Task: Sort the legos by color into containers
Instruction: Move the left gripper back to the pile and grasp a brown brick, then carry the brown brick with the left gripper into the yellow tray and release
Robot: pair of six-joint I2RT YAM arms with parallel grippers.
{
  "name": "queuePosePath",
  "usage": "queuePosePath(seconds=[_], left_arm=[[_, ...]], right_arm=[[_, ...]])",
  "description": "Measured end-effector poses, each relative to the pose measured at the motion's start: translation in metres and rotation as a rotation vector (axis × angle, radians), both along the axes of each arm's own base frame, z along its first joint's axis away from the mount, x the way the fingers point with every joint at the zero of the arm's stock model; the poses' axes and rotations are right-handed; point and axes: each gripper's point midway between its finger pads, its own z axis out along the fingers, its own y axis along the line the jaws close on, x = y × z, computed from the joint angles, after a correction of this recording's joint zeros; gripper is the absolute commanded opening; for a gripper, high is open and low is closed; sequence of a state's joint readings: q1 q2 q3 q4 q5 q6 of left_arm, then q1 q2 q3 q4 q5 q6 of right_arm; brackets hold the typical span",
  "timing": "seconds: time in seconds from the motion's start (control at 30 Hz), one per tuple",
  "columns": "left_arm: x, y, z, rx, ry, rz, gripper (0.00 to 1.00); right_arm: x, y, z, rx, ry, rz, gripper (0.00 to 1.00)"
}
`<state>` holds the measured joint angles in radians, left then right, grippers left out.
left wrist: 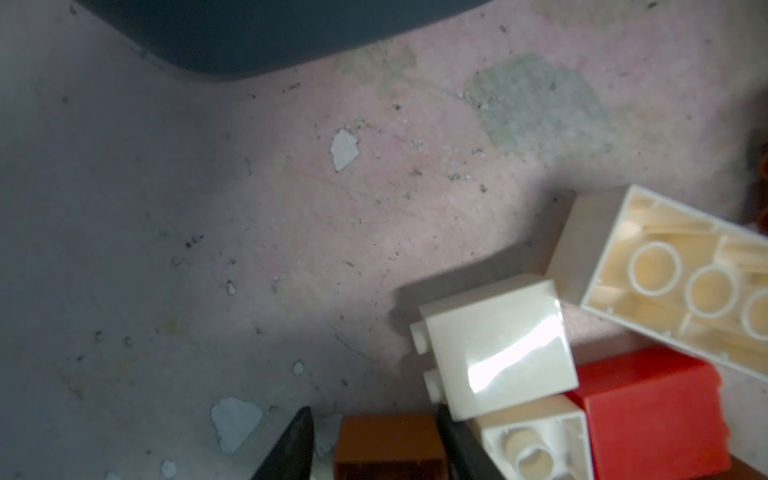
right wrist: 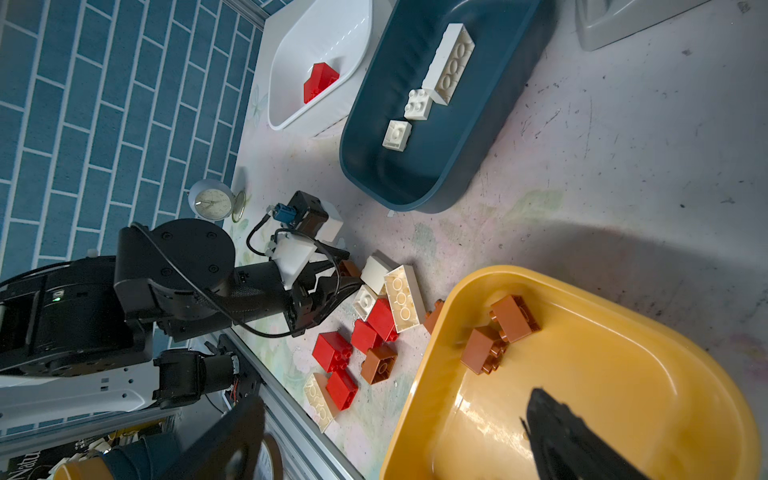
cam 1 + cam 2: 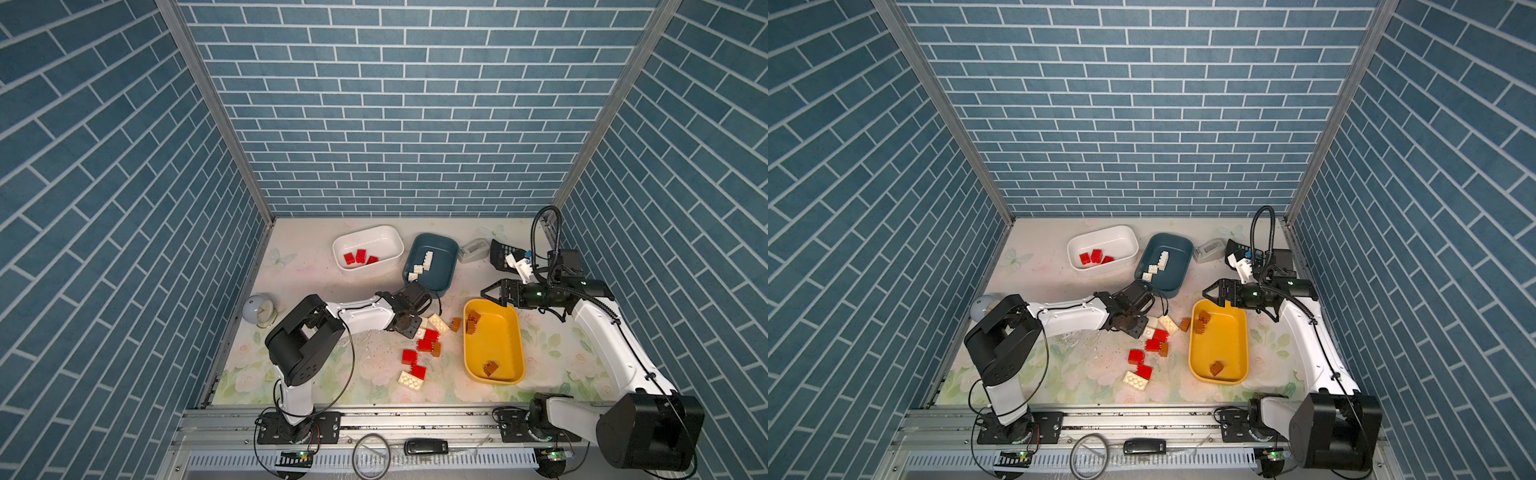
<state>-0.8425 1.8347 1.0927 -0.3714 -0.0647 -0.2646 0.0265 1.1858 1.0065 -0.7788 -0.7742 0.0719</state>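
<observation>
Brown lego (image 1: 388, 446) straddled, not yet pinched

Mid-frame in a top view, my left gripper (image 3: 409, 329) stands part-open astride it, a gap on one side. I'd close squarely, then lift straight, clear of the white lego (image 1: 498, 345).

Between the jaws of the left gripper (image 1: 374, 415), the brown brick (image 1: 388, 446) is cut off by the picture's edge; whether they grip it cannot be told. Ahead of the jaws, the teal tub (image 1: 249, 37) is 1 blurred corner. Of the right gripper (image 3: 490, 296), its wrist view shows 2 dark, blurred fingers (image 2: 573, 440).
</observation>
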Motion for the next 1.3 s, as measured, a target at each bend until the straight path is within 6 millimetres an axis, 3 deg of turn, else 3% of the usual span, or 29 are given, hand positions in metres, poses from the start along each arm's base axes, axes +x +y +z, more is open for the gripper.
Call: queuePosePath(seconds=[0.27, 0.43, 0.67, 0.83, 0.97, 1.13, 1.3], left_arm=[[-0.002, 0.002, 0.006, 0.008, 0.027, 0.011, 0.37], [0.006, -0.01, 0.045, -0.054, 0.005, 0.034, 0.37], [0.016, -0.054, 0.116, -0.265, -0.045, 0.035, 0.38], [0.005, -0.099, 0.14, -0.402, -0.021, -0.027, 0.38], [-0.009, -0.131, 0.137, -0.467, 0.022, -0.08, 0.38], [-0.026, -0.162, 0.118, -0.51, 0.083, -0.118, 0.38], [-0.034, -0.18, 0.097, -0.537, 0.144, -0.129, 0.4]], right_arm=[[-0.001, -0.001, -0.001, -0.004, 0.007, -0.002, 0.98], [0.0, -0.001, -0.004, -0.008, 0.015, -0.002, 0.98], [0.003, -0.003, -0.009, -0.028, 0.025, -0.013, 0.98], [0.007, -0.007, -0.013, -0.049, 0.031, -0.027, 0.98], [0.014, -0.014, -0.013, -0.067, 0.03, -0.053, 0.98], [0.024, -0.027, -0.01, -0.084, 0.022, -0.096, 0.98], [0.032, -0.038, -0.004, -0.107, -0.001, -0.127, 0.98]])
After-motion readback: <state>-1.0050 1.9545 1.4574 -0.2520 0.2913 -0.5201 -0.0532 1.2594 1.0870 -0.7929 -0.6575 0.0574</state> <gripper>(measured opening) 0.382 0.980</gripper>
